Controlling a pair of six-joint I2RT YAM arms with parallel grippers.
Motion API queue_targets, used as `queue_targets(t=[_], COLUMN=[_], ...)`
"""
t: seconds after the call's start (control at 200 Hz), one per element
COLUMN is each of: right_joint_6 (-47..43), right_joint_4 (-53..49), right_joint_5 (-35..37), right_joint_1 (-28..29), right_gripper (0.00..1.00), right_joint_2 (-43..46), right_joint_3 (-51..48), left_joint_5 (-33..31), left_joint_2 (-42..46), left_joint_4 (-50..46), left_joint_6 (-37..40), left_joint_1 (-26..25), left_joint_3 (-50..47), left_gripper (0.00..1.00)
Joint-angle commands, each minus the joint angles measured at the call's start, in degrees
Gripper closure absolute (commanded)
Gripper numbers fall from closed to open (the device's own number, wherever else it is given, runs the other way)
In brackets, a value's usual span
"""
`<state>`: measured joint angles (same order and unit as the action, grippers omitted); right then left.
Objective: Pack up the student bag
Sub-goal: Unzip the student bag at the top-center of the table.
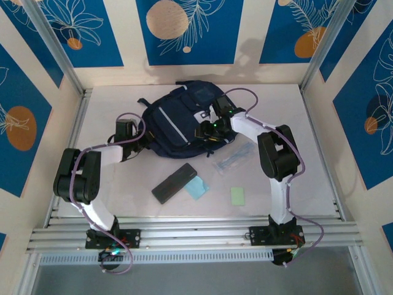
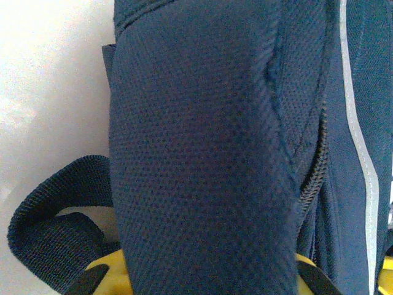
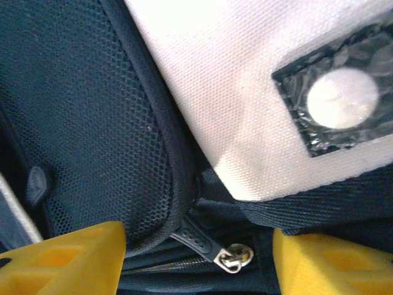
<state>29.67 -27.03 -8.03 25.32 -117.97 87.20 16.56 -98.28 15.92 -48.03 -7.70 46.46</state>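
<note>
The student bag (image 1: pixel 175 120), navy with a pale grey stripe, lies flat at the middle back of the table. My left gripper (image 1: pixel 139 142) is at its left side. In the left wrist view a thick fold of navy mesh fabric (image 2: pixel 202 153) fills the gap between my yellow fingers (image 2: pixel 105 278), which press on both its edges. My right gripper (image 1: pixel 206 131) sits on the bag's right side and is open. In the right wrist view the zipper pull (image 3: pixel 230 258) lies between the spread yellow fingertips (image 3: pixel 61 258), below the white patch (image 3: pixel 245 92).
On the table in front of the bag lie a slim black case (image 1: pixel 174 182), a teal card (image 1: pixel 198 187), a pale green pad (image 1: pixel 237 195) and a clear plastic pouch (image 1: pixel 232 158). A dark strap loop (image 2: pixel 49 246) lies left of the held fold. Metal rails edge the table.
</note>
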Motion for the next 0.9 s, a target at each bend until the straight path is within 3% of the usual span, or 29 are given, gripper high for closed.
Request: queue_targets(t=[0.0, 0.165, 0.43, 0.6, 0.73, 0.895], right_joint_6=[2.5, 4.6, 2.7, 2.2, 5.1, 7.8], right_joint_4=[6.4, 8.5, 5.4, 1.4, 0.3, 4.1], right_joint_5=[-12.2, -15.4, -12.9, -6.7, -1.5, -1.5], right_joint_1=[5.0, 7.8, 2.8, -1.2, -4.9, -7.9], right_gripper=[0.38, 0.38, 0.39, 0.39, 0.40, 0.44], right_joint_2=[0.0, 2.1, 9.2, 14.9, 15.2, 11.4], right_joint_3=[-1.0, -3.2, -7.0, -8.7, -9.2, -7.8], left_joint_5=[2.6, 2.3, -0.3, -2.8, -5.1, -2.6], left_joint_2=[-1.9, -3.5, -4.2, -3.5, -1.7, 1.7], left_joint_4=[5.5, 6.6, -1.4, -12.4, -24.4, -33.4], left_joint_6=[-2.3, -3.3, 4.0, 10.9, 18.5, 23.1], left_joint_1=[0.1, 0.1, 1.3, 3.1, 3.1, 1.2], left_joint_3=[2.0, 3.9, 10.8, 17.6, 23.6, 26.0], left_gripper=[0.98, 0.99, 0.97, 0.62, 0.43, 0.39])
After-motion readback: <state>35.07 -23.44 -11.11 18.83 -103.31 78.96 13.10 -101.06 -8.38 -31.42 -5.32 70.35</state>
